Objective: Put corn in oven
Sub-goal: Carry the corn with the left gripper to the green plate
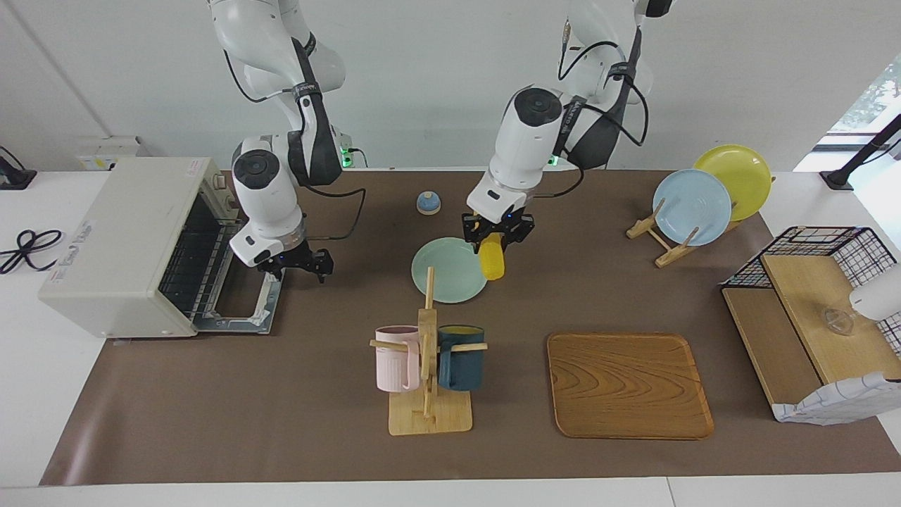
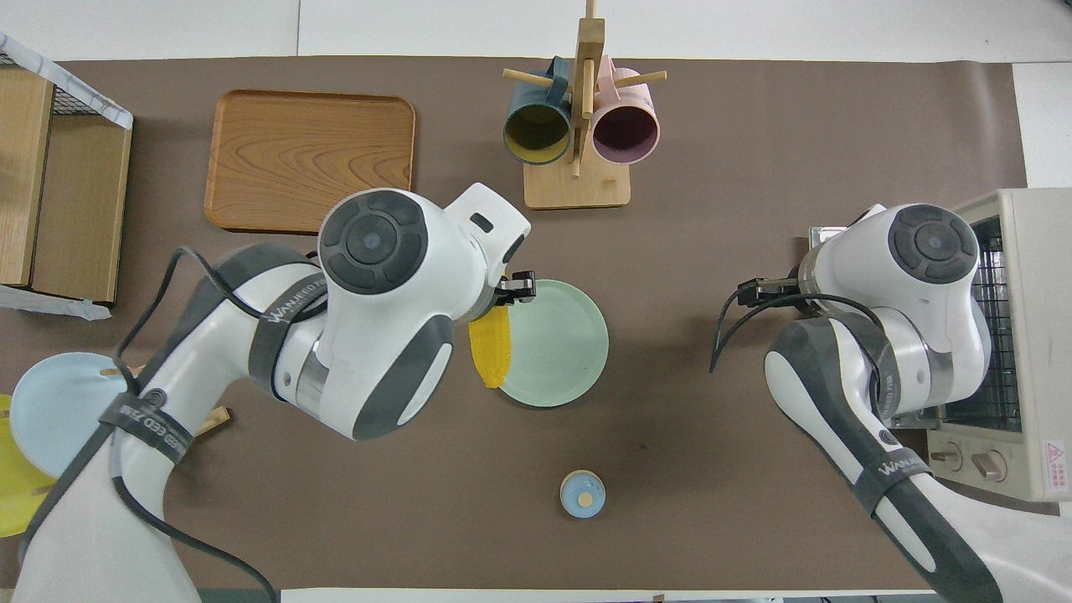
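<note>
The corn (image 1: pixel 492 259), at frame centre, hangs clenched in the left end effector (image 1: pixel 497 236) over the edge of the pale green plate (image 1: pixel 448 271). At centre-left, the right end effector (image 1: pixel 295 265) hovers released just in front of the dropped door (image 1: pixel 239 308) of the open oven (image 1: pixel 134 243) on the tabletop (image 1: pixel 281 408).
</note>
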You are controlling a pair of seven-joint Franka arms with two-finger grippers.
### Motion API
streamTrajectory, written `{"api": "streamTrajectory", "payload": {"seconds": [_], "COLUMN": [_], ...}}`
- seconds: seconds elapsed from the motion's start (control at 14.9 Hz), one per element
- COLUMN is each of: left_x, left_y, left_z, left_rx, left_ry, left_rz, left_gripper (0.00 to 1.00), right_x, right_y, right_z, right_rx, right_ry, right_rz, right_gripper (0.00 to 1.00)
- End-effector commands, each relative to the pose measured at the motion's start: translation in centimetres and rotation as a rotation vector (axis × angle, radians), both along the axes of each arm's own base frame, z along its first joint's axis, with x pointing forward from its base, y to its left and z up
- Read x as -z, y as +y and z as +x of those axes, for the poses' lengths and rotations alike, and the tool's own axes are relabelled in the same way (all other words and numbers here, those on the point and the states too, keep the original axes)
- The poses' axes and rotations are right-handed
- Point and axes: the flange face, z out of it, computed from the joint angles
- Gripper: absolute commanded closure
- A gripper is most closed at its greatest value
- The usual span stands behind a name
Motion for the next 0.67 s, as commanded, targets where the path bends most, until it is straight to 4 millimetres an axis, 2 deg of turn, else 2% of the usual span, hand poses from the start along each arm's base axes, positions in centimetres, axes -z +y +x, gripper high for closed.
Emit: {"api": "streamTrajectory", "payload": {"seconds": [0.0,0.07,0.33,0.4,0.6], "left_x": [2.7,4.4,8.2,8.8,10.1], "left_y": [-0.7,-2.0,-3.2,-4.3,-4.9], "left_z": [-2.3,-2.8,-2.2,-3.0,-3.5], "left_rx": [0.007,0.024,0.027,0.047,0.051], "left_ry": [-0.05,-0.05,-0.072,-0.077,-0.067], "left_rz": [-0.038,-0.037,-0.049,-0.052,-0.045], "left_gripper": [1.0,1.0,1.0,1.0,1.0], "right_x": [-0.6,-0.6,-0.6,-0.7,-0.7], "right_y": [-0.2,-0.3,-0.3,-0.3,-0.3], "right_z": [-0.3,-0.3,-0.3,-0.3,-0.3], "right_rx": [0.0,0.001,0.001,0.001,0.001], "right_ry": [0.011,0.011,0.011,0.01,0.01], "right_rz": [0.009,0.009,0.009,0.009,0.009], "right_gripper": [0.0,0.0,0.0,0.0,0.0]}}
